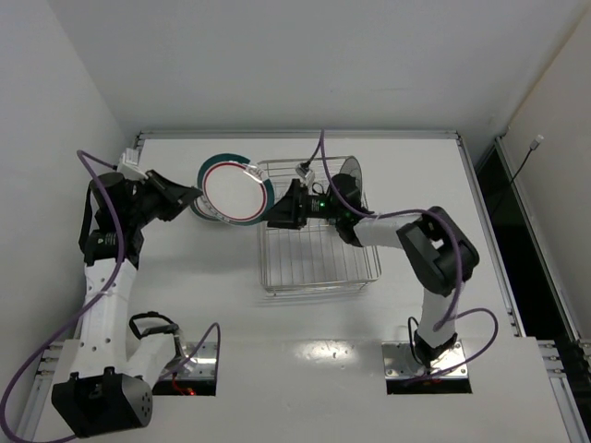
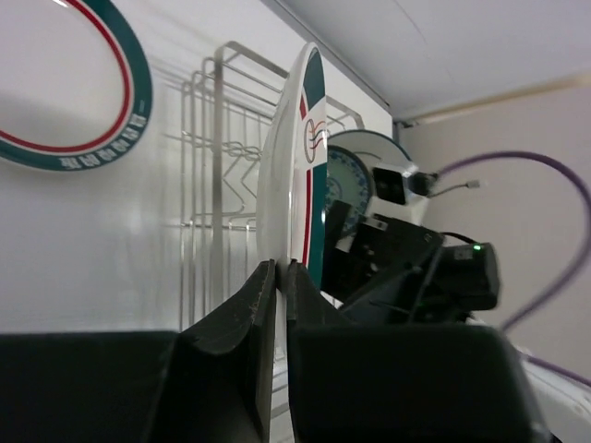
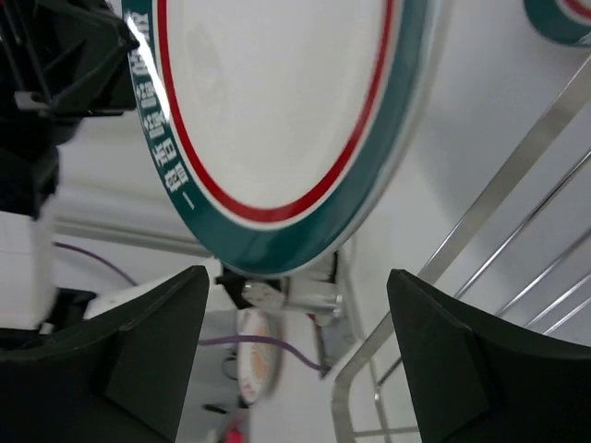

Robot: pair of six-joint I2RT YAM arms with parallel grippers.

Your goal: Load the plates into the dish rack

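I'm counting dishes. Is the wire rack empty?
No, a plate stands upright at the right end of the dish rack.

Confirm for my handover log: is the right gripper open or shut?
Open. The right gripper has its fingers wide apart in its wrist view, the plate just beyond them.

Plates, white with teal rim and red ring: two; upright plate (image 1: 235, 189) just left of the dish rack (image 1: 319, 268), flat plate (image 2: 65, 74) beyond it, further left; patterned teal plate (image 2: 355, 185): one, upright inside the dish rack; dish rack: one; robot arms: two, left arm (image 1: 102, 305) left of the rack, right arm (image 1: 434, 249) at its right.
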